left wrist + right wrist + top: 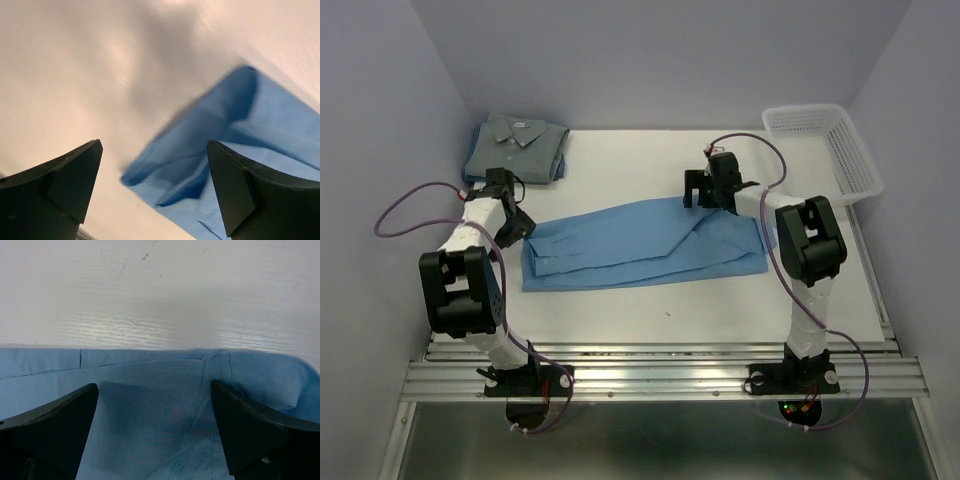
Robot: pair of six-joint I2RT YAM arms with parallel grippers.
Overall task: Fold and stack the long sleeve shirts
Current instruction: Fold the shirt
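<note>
Left gripper (pixel 516 220) hovers with its jaws apart and nothing between them, at the left-hand end of the light blue shirt (pixel 640 245), which lies across the middle of the frame as a long, partly folded band on the white surface (pixel 620 160). In the left wrist view a loose corner of that cloth curls up just ahead of the spread fingers (pixel 65 185). Right gripper (pixel 705 193) is likewise spread wide and empty, poised over the shirt's upper edge right of centre; its wrist view shows the edge and a seam lying flat directly below. The grey shirt (pixel 515 145) sits folded in the upper left corner, and a white mesh basket (pixel 825 150) stands at the upper right, well apart from both. To my eye the blue shirt is light and limp, its layers likely to slide over one another, so it will sag unless pinched through every layer. I'd take it near the two corners of one long edge and lift both ends together to fold it across.
</note>
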